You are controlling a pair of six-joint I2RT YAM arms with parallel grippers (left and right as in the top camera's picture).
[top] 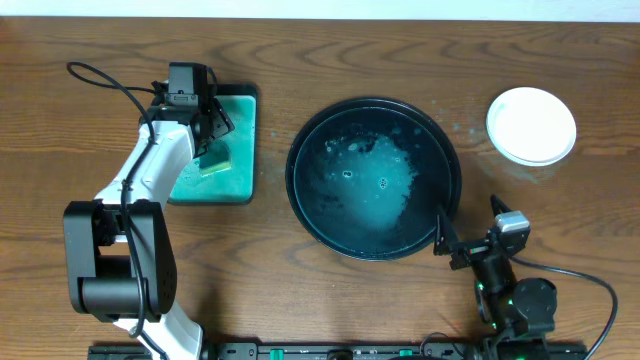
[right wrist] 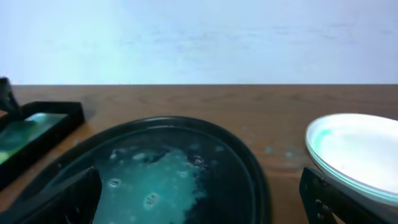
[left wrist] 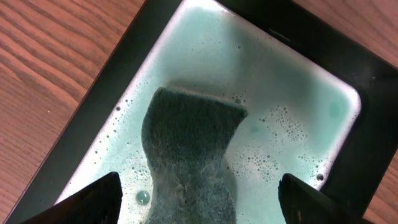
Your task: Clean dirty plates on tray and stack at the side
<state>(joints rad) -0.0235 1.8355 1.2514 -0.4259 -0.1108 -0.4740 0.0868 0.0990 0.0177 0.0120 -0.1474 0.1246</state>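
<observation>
The white plates (top: 531,125) sit stacked on the bare wood at the far right; their edge shows in the right wrist view (right wrist: 354,152). The large round black tray (top: 445,150) holds only foamy teal liquid, no plates; it also shows in the right wrist view (right wrist: 255,168). My left gripper (top: 207,135) is open over the rectangular tray, its fingers (left wrist: 199,199) on either side of a dark green sponge (left wrist: 189,155) lying in the teal liquid. My right gripper (top: 447,247) is open and empty by the round tray's near right rim (right wrist: 199,199).
The small rectangular black tray (top: 245,150) of teal soapy liquid stands left of the round tray; its rim shows in the left wrist view (left wrist: 373,149) and right wrist view (right wrist: 62,112). Small teal drops lie on the wood between the round tray and the plates.
</observation>
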